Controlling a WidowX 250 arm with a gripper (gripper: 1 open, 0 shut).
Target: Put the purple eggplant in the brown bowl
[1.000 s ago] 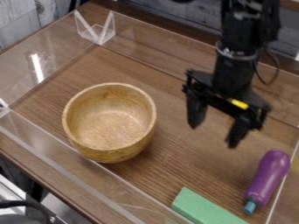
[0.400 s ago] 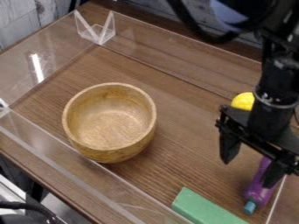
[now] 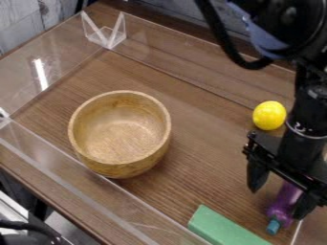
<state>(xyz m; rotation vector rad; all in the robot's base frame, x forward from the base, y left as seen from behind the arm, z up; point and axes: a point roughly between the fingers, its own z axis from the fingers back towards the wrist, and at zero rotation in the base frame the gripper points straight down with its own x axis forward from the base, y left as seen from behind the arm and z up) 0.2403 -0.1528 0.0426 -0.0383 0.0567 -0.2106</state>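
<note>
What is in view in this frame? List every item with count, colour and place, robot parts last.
brown bowl: one, light-brown wood, left of centre on the table, nothing inside it.
purple eggplant: one, purple with a blue tip, near the right edge, mostly hidden behind the gripper.
yellow ball: one, yellow, right side, behind the gripper.
green block: one, flat, green, bottom edge right of centre.
clear folded stand: one, transparent, top left.
clear walls: transparent, around the table.
table: one, dark wood grain.
gripper: one, black, open, pointing down over the eggplant; whether it touches is unclear.
</note>
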